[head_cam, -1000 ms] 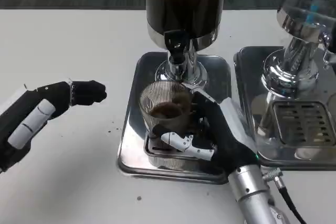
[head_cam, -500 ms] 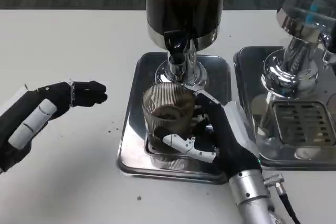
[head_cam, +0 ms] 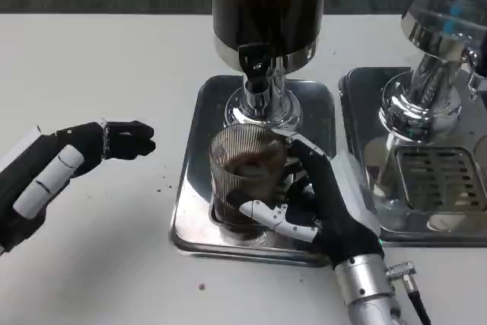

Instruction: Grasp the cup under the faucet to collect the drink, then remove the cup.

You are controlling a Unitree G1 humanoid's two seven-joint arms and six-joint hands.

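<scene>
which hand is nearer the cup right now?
Right. The right hand is wrapped around the ribbed glass cup on the drip tray under the faucet. The left hand is out to the left over the table, clear of the tray.

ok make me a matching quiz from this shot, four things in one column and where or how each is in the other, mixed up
Things:
1. ribbed glass cup
2. left robot hand
3. right robot hand
4. drink dispenser faucet

States:
A. directly above the cup
B. holds nothing, over the bare white table
C. wrapped around the cup
D. on the steel drip tray, dark drink inside

Pairs: 1-D, 2-B, 3-C, 4-A
</scene>
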